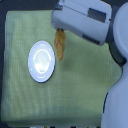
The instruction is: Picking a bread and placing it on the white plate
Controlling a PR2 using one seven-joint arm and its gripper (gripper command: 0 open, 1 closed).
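Observation:
The white plate lies round and glossy on the green cloth, left of centre in the exterior view, with nothing on it. The bread is a golden-brown tapered pastry just off the plate's upper right rim, pointing downward. Its upper end disappears under the grey-white arm that reaches in from the top right. The gripper itself is mostly covered by the arm housing. The bread hangs from the gripper.
A yellow-green tablecloth covers the table. The robot's white body fills the exterior view's right edge. Dark floor shows along the top and left borders.

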